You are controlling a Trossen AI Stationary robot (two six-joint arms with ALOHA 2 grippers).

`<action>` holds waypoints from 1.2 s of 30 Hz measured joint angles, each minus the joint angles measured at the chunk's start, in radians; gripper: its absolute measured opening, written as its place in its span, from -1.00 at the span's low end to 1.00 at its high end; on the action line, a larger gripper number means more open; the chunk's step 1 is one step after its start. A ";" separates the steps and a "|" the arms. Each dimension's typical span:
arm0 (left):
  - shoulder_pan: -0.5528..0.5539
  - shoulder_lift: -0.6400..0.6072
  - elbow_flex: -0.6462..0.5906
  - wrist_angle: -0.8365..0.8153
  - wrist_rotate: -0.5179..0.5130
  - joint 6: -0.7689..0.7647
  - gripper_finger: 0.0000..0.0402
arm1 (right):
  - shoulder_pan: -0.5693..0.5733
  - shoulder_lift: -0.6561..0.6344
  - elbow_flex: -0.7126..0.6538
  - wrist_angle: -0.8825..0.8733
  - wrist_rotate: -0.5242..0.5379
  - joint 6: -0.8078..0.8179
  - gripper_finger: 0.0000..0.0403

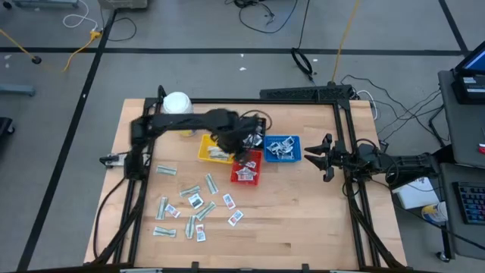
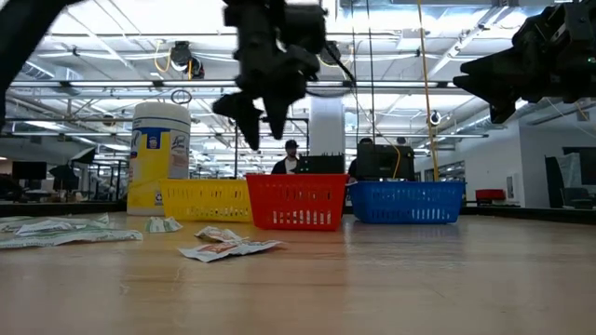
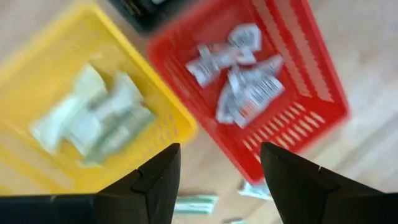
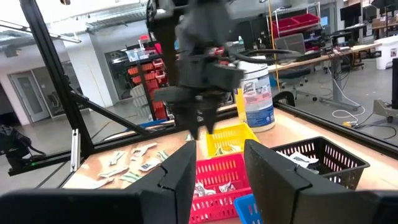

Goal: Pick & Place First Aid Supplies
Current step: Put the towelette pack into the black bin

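The jar's label print is unreadable. The left gripper, jaws spread and empty, hangs above the red tray; loose packets lie at its seven o'clock. The right gripper, fingers apart, waits at three o'clock.

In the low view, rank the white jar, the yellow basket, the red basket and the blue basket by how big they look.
1. White jar, tallest by far.
2. Red basket, though it may just stand nearer the camera.
3. Blue basket, then the yellow basket, which looks smaller.
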 joint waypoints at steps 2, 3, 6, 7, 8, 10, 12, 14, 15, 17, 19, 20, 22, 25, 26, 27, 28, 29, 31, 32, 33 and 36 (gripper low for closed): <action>-0.037 -0.077 -0.112 0.063 0.000 -0.055 0.13 | 0.000 0.000 0.000 -0.002 0.000 0.000 -0.35; -0.055 -0.111 -0.162 0.080 0.000 -0.079 0.13 | 0.000 0.000 0.000 -0.003 0.000 0.000 -0.35; -0.111 -0.195 -0.288 0.095 -0.004 -0.153 0.13 | 0.000 0.000 0.000 -0.003 0.000 0.000 -0.35; -0.129 -0.222 -0.323 0.096 -0.004 -0.175 0.13 | 0.000 0.000 0.000 -0.002 0.000 0.000 -0.35; -0.147 -0.248 -0.357 0.097 -0.005 -0.196 0.13 | 0.000 0.000 0.000 -0.002 0.000 0.000 -0.35; -0.184 -0.291 -0.421 0.100 -0.009 -0.240 0.13 | 0.000 0.000 0.000 -0.003 0.000 0.000 -0.35; -0.220 -0.329 -0.479 0.105 -0.010 -0.287 0.13 | 0.000 0.000 0.000 -0.002 0.000 0.000 -0.35; -0.257 -0.364 -0.528 0.119 -0.010 -0.329 0.13 | 0.000 0.000 0.000 -0.002 0.000 0.000 -0.35; -0.274 -0.378 -0.549 0.124 -0.010 -0.349 0.13 | 0.000 0.000 0.000 -0.002 0.000 0.000 -0.35; -0.307 -0.404 -0.587 0.138 -0.009 -0.391 0.13 | 0.000 0.000 0.000 -0.002 0.000 0.000 -0.35; -0.335 -0.415 -0.602 0.144 -0.008 -0.429 0.13 | 0.000 0.000 0.000 -0.002 0.000 0.000 -0.35; -0.347 -0.421 -0.610 0.144 -0.008 -0.442 0.13 | 0.000 0.000 0.000 -0.002 0.000 0.000 -0.35; -0.366 -0.431 -0.616 0.146 -0.008 -0.464 0.13 | 0.000 0.000 0.000 -0.002 0.000 0.000 -0.35; -0.387 -0.434 -0.616 0.145 -0.006 -0.485 0.13 | 0.000 0.000 0.000 -0.002 0.000 0.000 -0.35; -0.394 -0.433 -0.616 0.146 -0.006 -0.492 0.13 | 0.000 0.000 0.000 -0.002 0.000 0.000 -0.35; -0.401 -0.432 -0.616 0.146 -0.007 -0.498 0.13 | 0.000 0.000 0.000 -0.003 0.000 0.000 -0.35; -0.407 -0.433 -0.617 0.147 -0.007 -0.503 0.13 | 0.000 0.000 0.000 -0.002 0.000 0.000 -0.35; -0.412 -0.433 -0.618 0.150 -0.007 -0.509 0.13 | 0.000 0.000 0.000 -0.002 0.000 0.000 -0.35; -0.426 -0.433 -0.630 0.159 -0.007 -0.525 0.13 | 0.000 0.000 0.000 -0.002 0.000 0.000 -0.35; -0.434 -0.432 -0.637 0.171 -0.006 -0.536 0.13 | 0.000 0.000 0.000 -0.002 0.000 0.000 -0.35; -0.441 -0.425 -0.643 0.187 -0.002 -0.546 0.13 | 0.000 0.000 0.000 -0.002 0.000 0.000 -0.35; -0.462 -0.402 -0.661 0.218 0.003 -0.574 0.13 | 0.000 0.000 0.000 -0.002 0.000 0.000 -0.35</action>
